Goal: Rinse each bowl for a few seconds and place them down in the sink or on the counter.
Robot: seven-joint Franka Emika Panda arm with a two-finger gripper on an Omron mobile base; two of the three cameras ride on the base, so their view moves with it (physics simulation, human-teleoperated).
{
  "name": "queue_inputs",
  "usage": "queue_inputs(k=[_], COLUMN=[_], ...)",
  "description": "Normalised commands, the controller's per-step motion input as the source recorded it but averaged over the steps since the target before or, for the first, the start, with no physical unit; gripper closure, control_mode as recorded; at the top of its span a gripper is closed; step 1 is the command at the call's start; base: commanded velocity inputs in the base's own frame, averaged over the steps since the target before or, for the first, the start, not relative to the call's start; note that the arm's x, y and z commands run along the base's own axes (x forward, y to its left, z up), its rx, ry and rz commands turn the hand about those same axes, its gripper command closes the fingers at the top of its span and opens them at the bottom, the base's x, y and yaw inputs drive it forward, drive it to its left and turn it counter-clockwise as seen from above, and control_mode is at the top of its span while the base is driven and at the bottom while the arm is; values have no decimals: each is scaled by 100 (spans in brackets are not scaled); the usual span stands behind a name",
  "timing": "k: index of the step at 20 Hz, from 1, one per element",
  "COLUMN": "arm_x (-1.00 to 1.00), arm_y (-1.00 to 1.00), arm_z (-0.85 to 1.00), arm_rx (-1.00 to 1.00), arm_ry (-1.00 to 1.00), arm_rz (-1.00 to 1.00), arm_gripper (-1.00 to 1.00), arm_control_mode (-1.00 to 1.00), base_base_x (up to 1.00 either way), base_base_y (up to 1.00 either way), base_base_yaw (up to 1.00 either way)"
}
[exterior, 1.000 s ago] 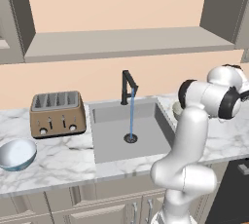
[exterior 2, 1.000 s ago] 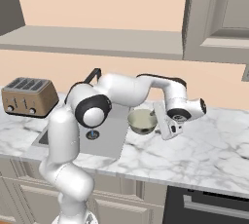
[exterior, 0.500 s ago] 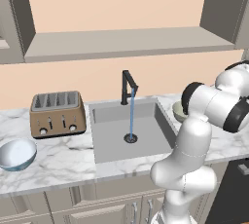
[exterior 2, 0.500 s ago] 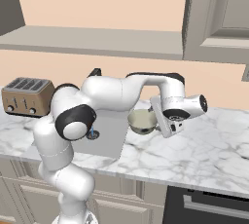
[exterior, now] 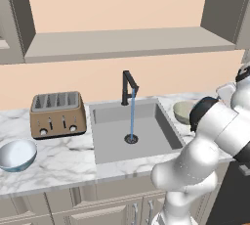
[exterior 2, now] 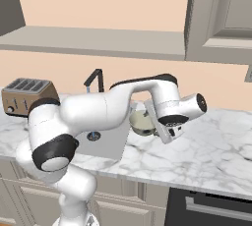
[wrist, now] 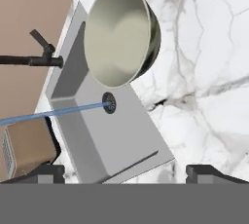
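The olive-beige bowl [wrist: 121,35] sits on the white marble counter [wrist: 204,47] just right of the sink [wrist: 97,135], nothing holding it. My gripper [wrist: 126,174] is open and hovers above and to the right of this bowl [exterior 2: 141,123]; the gripper [exterior 2: 165,132] is empty. In the left base view the same bowl [exterior: 183,111] is partly hidden behind my arm. The light blue bowl [exterior: 17,154] rests on the counter [exterior: 63,165] far left of the sink [exterior: 132,131]. A thin stream of water [exterior: 132,119] runs from the black faucet [exterior: 128,87] onto the drain [exterior: 131,139].
A brown toaster [exterior: 56,114] stands on the counter between the blue bowl and the sink. A window ledge [exterior: 122,43] runs along the wall behind. A dark appliance front [exterior 2: 206,210] sits under the counter at the right. The counter's front edge is close.
The arm's elbow has swung lower and outward. The hand stays beside the olive-beige bowl with its jaws still wide. Neither bowl has moved and the water keeps running.
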Motion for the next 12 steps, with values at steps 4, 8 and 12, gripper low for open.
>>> queue_inputs(k=[4, 8, 12], arm_x=[-62, -28, -2], arm_y=[39, 43, 46], arm_z=[18, 40, 50], arm_rx=[-11, -7, -8], arm_ry=[-11, -13, -13], arm_rz=[0, 0, 0], arm_gripper=[-100, -100, -100], arm_control_mode=[-100, -100, -100], base_base_x=[0, 0, 0], base_base_y=[0, 0, 0], base_base_yaw=[0, 0, 0])
